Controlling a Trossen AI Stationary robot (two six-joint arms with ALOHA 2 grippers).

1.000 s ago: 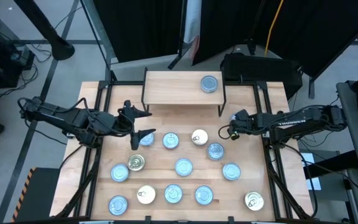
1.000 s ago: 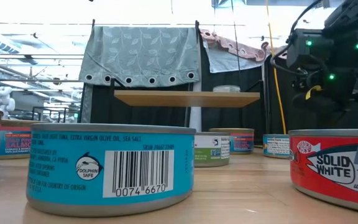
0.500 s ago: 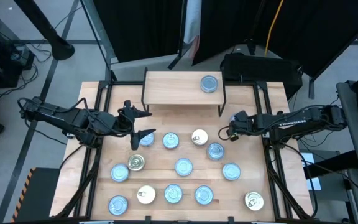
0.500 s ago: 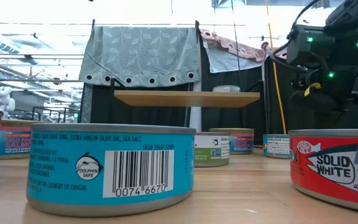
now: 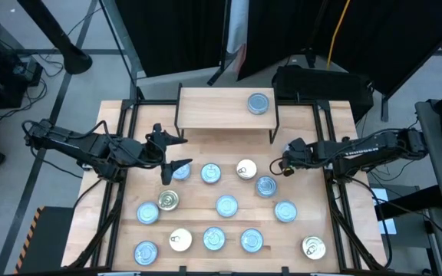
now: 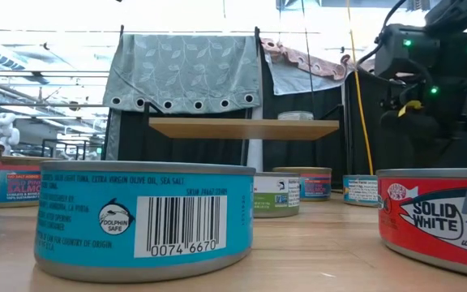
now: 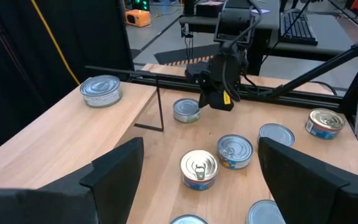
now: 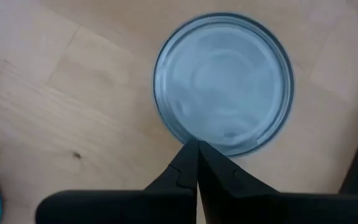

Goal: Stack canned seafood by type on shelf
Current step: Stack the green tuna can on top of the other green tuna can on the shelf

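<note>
one teal-sided tin (image 6: 146, 217) fills the low view's foreground on the worktop (image 5: 198, 222), with a red-sided tin (image 6: 436, 215) beside it. a dozen or so flat tins lie spread across the worktop in front of the shelf (image 5: 213, 107), most with blue lids, a few with cream lids, e.g. one (image 5: 180, 240) in the front rows and one (image 5: 246, 169) nearer the shelf.

left pincer (image 5: 169, 153) hovers off the shelf's front left corner, fingers spread wide; a blue-lidded tin (image 5: 181, 172) lies just beside its nearer finger.

right pincer (image 5: 286, 162) sits off the shelf's front right corner, over a tin (image 7: 186, 109) next to the shelf's leg. in the right wrist view its fingers (image 8: 191, 168) are pressed together, tips over the rim of a silver-lidded tin (image 8: 224, 82), pinching nothing. cannot tell whether the tips touch the tin.

one grey-lidded tin (image 5: 258, 103) stands on the shelf top, toward its right end, alone.
</note>
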